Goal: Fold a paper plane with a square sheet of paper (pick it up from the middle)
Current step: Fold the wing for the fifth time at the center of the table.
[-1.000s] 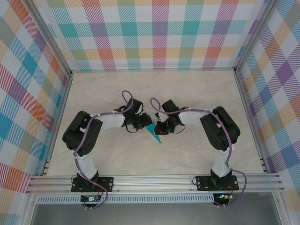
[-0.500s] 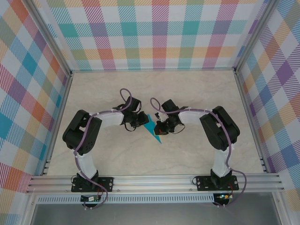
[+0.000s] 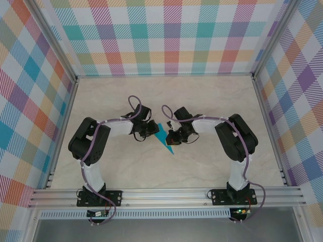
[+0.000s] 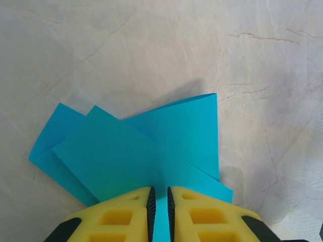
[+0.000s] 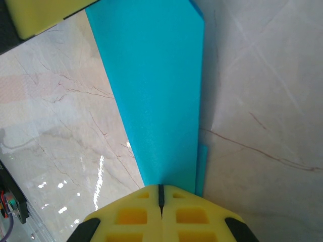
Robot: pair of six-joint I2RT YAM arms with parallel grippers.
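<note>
The teal-blue paper plane (image 3: 164, 139) lies between my two grippers near the table's middle, its pointed tip toward the near edge. In the left wrist view its layers (image 4: 131, 151) fan out ahead of my left gripper (image 4: 159, 190). That gripper's pads stand a narrow slit apart, with a fold of the paper in the slit. The right gripper (image 5: 161, 187) is shut on the narrow folded body (image 5: 156, 91), which runs straight away from its fingertips. From above, the left gripper (image 3: 152, 132) and the right gripper (image 3: 170, 136) face each other across the paper.
A pale marble table (image 3: 166, 96) lies under everything, walled by checked panels (image 3: 166, 35) at the back and sides. An aluminium rail (image 3: 166, 194) carrying the arm bases runs along the near edge. A yellow finger of the left gripper (image 5: 45, 15) appears in the right wrist view's corner.
My left arm has drawn slightly back and to the left, so a little more teal paper shows between the grippers. The right arm has stayed put.
</note>
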